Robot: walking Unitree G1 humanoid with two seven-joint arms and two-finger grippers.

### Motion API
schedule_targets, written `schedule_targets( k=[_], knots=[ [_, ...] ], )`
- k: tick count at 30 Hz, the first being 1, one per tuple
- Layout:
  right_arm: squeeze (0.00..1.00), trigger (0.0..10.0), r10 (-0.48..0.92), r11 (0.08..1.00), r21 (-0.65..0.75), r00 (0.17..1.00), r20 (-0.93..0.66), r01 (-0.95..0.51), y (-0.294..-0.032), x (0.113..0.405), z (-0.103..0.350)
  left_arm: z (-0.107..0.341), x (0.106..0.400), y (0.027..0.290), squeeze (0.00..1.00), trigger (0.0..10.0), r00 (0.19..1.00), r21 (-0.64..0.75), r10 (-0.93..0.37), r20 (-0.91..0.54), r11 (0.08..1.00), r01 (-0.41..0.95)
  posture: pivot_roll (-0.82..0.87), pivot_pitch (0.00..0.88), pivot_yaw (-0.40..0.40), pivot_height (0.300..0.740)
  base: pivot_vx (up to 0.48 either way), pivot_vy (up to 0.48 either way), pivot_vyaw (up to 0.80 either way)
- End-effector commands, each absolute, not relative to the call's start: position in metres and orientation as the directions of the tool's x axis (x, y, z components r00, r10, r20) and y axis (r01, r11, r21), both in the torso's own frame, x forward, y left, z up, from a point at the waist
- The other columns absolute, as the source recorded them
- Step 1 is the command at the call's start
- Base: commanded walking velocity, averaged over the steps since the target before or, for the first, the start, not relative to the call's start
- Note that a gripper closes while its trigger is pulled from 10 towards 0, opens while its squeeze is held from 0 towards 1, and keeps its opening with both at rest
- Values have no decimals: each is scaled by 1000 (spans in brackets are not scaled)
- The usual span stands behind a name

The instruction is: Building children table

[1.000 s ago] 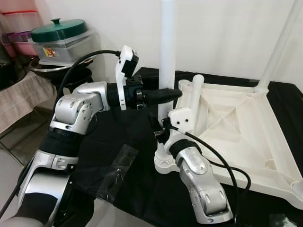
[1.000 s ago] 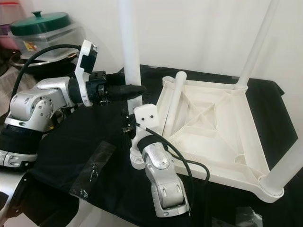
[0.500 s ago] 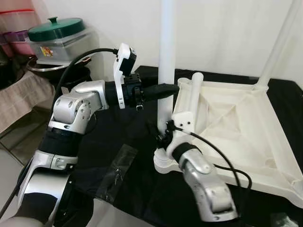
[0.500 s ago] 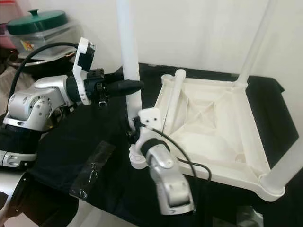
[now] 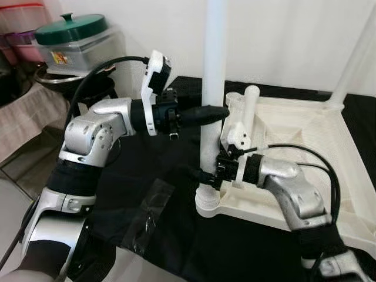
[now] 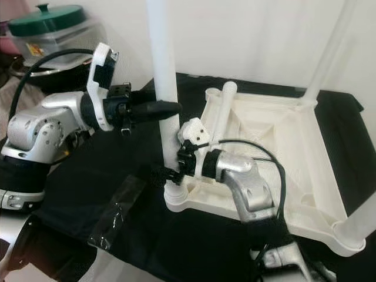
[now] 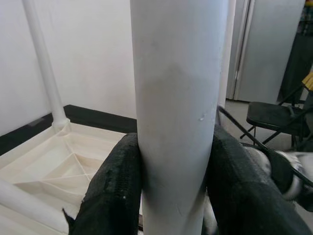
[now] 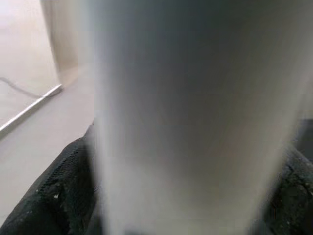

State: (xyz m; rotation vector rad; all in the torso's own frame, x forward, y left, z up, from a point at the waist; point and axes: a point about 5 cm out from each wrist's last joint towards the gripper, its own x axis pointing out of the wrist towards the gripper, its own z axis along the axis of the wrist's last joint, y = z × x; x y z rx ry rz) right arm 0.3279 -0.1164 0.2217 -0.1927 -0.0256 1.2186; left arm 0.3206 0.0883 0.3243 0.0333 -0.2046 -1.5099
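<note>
Low on white leg, right tool swung sideways, both tools pinching, left tool higher.

Silver jointed arms, black cables, white wrist camera brackets, seemingly textured black fingers

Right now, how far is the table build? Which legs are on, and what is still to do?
Done: on the upturned tabletop, the far corner leg stands, and the near right corner leg too. In hand: the left hand and the right hand both clamp the near left leg, upright in its corner socket. Left: a loose leg lies on the tabletop, probably for the last corner.
</note>
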Motion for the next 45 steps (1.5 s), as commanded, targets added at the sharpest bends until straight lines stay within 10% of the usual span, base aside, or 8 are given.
schedule_targets(
  k=[1, 4, 6, 22, 23, 32, 33, 45],
  knots=[
    [0, 10000, 954, 277, -129, 289, -84, -952, -112, 331, 220, 309, 317, 82, 0, 0, -2, 99, -999, 43, 3, 995, 44, 52, 60, 740, 0, 0, 0],
    [0, 7176, 957, 267, -103, 276, -85, -958, -116, 338, 221, 310, 317, 82, 0, 0, -6, 100, -999, 40, -2, 995, 45, 52, 60, 740, 0, 0, 0],
    [0, 0, 965, 235, -90, 244, -97, -968, -122, 344, 220, 311, 315, 82, 0, 0, -13, 102, -999, 39, -9, 995, 53, 54, 59, 740, 0, 0, 0],
    [0, 0, 971, 204, -97, 214, -108, -974, -132, 349, 212, 315, 315, 78, 0, 0, -23, 107, -998, 56, -17, 994, 48, 54, 65, 740, 0, 0, 0],
    [0, 0, 967, 222, -103, 232, -103, -970, -133, 350, 212, 315, 316, 78, 1000, 10000, -15, 106, -998, 63, -8, 994, 47, 53, 63, 740, 0, 0, 0],
    [0, 0, 875, 462, -107, 472, -105, -880, -136, 354, 200, 318, 324, 79, 1000, 10000, 77, 115, -993, 87, 86, 990, 45, 52, 10, 740, 0, 0, 0],
    [0, 0, 741, 664, -55, 667, -81, -745, -126, 351, 186, 318, 325, 81, 0, 10000, 107, 112, -991, 84, 116, 987, 57, 51, -2, 740, 0, 0, 0],
    [0, 0, 371, 928, 88, 918, -141, -362, -63, 286, 129, 313, 332, 84, 0, 10000, 164, 94, -984, 70, 170, 981, 44, 32, 28, 740, 0, 0, 0]
  ],
)
